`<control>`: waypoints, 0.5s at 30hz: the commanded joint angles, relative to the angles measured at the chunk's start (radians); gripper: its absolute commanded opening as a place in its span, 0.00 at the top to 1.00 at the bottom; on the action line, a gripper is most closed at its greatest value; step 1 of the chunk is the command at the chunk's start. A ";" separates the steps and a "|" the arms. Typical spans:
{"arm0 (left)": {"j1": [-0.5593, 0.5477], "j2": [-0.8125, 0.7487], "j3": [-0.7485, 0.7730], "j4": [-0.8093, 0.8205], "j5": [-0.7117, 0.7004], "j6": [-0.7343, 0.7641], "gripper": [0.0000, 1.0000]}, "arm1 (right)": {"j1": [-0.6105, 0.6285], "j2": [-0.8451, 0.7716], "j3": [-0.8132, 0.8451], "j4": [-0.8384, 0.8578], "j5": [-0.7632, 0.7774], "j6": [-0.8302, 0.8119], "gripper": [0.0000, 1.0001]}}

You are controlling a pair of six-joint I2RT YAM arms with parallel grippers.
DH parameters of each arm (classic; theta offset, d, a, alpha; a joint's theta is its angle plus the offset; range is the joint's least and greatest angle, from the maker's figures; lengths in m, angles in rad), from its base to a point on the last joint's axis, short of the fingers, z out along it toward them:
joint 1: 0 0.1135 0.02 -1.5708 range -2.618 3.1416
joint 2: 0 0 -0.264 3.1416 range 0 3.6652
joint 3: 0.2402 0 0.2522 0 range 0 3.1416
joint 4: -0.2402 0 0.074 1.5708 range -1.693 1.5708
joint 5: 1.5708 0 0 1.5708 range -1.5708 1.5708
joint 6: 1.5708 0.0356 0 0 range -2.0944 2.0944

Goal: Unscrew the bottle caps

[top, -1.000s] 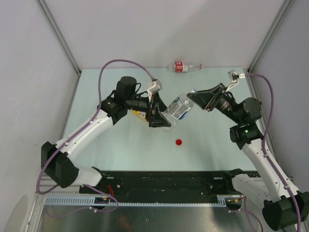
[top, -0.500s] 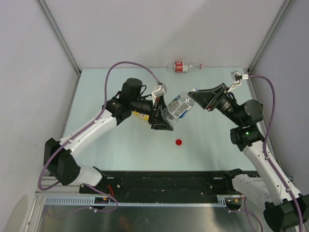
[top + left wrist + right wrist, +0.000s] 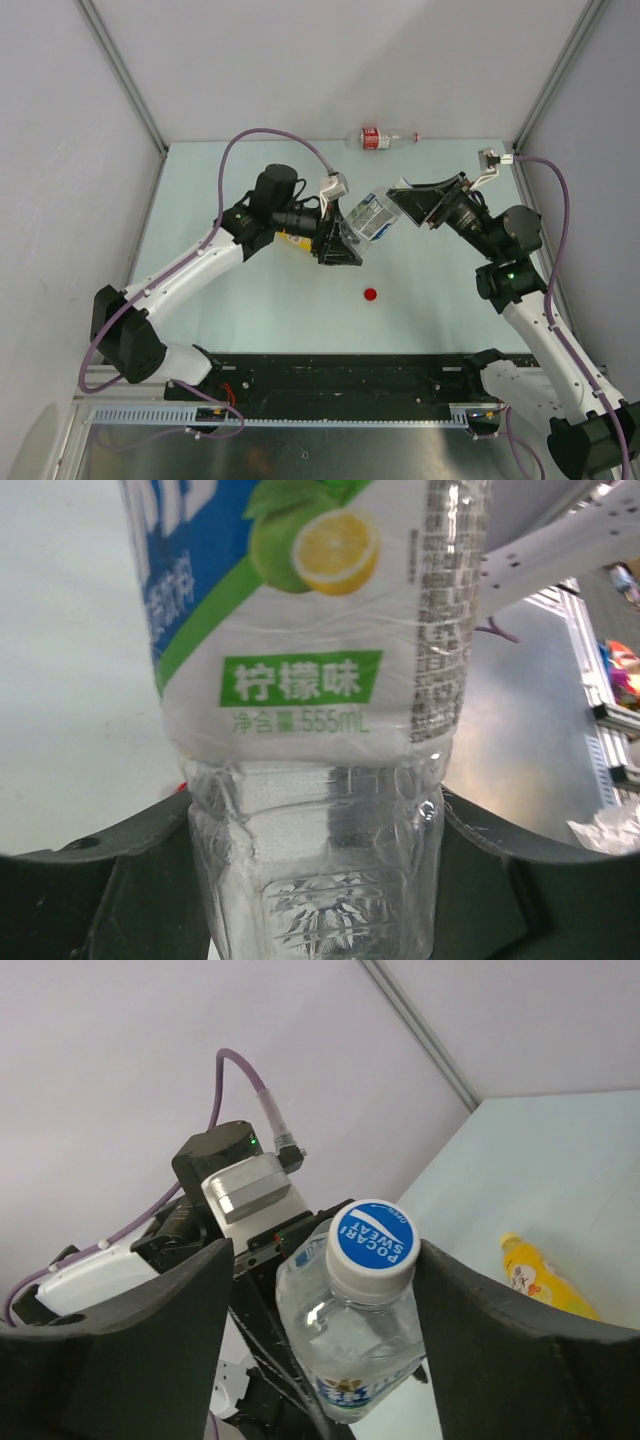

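Observation:
The short clear bottle [image 3: 368,217] hangs tilted in the air over the middle of the table, and my left gripper [image 3: 343,238] is shut on its lower body [image 3: 320,880]. Its blue-topped cap [image 3: 372,1238] is on the neck and sits between the fingers of my right gripper [image 3: 325,1255], which stands open, with a gap on the left and the right finger [image 3: 500,1330] close beside the cap. A loose red cap [image 3: 371,294] lies on the table in front. The slim clear bottle with a red label [image 3: 380,138] lies at the back edge. The yellow bottle [image 3: 540,1280] lies under my left arm.
Grey walls and metal corner posts [image 3: 120,70] close in the table on three sides. The black rail with the arm bases [image 3: 350,375] runs along the near edge. Purple cables [image 3: 250,135] loop above both arms.
My left gripper has closed on the bottle's body. My right gripper has opened off the cap. The bottle has shifted slightly toward the back.

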 commanded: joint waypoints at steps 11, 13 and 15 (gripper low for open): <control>-0.070 -0.109 -0.016 -0.103 -0.545 0.144 0.65 | 0.008 0.014 0.035 -0.014 0.040 0.016 0.01; -0.106 -0.118 -0.019 -0.119 -0.656 0.166 0.65 | 0.010 0.033 0.055 -0.046 0.045 0.020 0.01; -0.141 -0.129 -0.022 -0.131 -0.762 0.183 0.65 | 0.014 0.049 0.074 -0.074 0.058 0.015 0.01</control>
